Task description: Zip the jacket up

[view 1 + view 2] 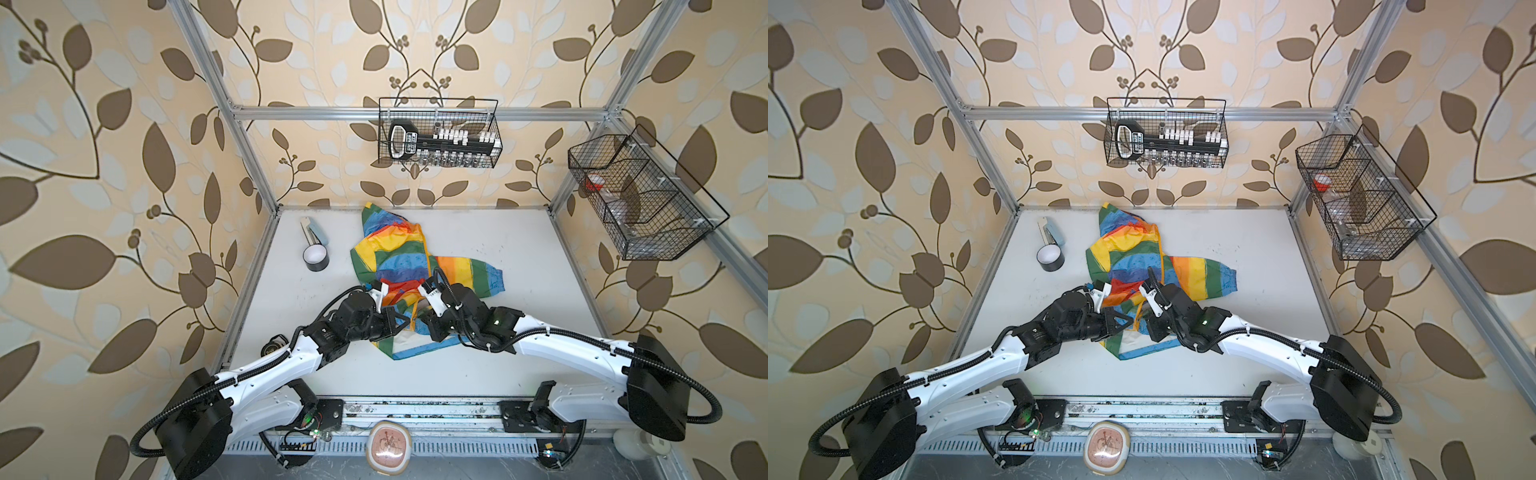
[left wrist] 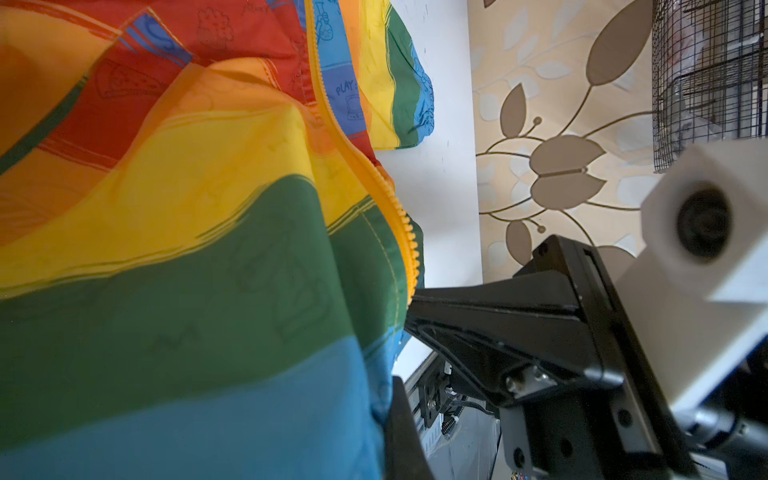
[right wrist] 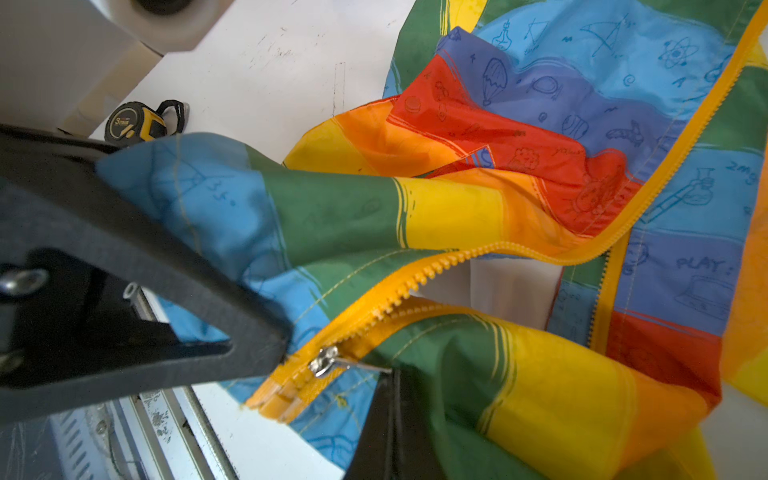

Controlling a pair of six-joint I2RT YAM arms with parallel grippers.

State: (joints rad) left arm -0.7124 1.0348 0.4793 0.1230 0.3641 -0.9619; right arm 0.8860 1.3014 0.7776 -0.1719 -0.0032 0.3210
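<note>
While both robot arms reach in from the near edge, a white table [image 1: 519, 299] fills the floor of the cell. The jacket [image 1: 399, 257], striped in rainbow colours, lies crumpled at the middle of the table. One sleeve is spread to the right, and its bottom hem is at the two arms.

The left gripper [image 3: 274, 345] meets the blue corner of the hem. Blue cloth shows on both sides of its dark finger, but I cannot tell whether the fingers clamp the cloth or only rest against it. The right gripper [image 2: 419, 316] comes in from the opposite side, just beside the left one, with its fingers closed.

The orange zipper [image 3: 457, 257] is joined only at its bottom end. Above the slider the two rows of teeth spread apart, with white lining showing between them. The silver zipper pull [image 3: 328, 362] sits just beside the left fingertip, and its flat tab runs into the grip of the right gripper.
</note>
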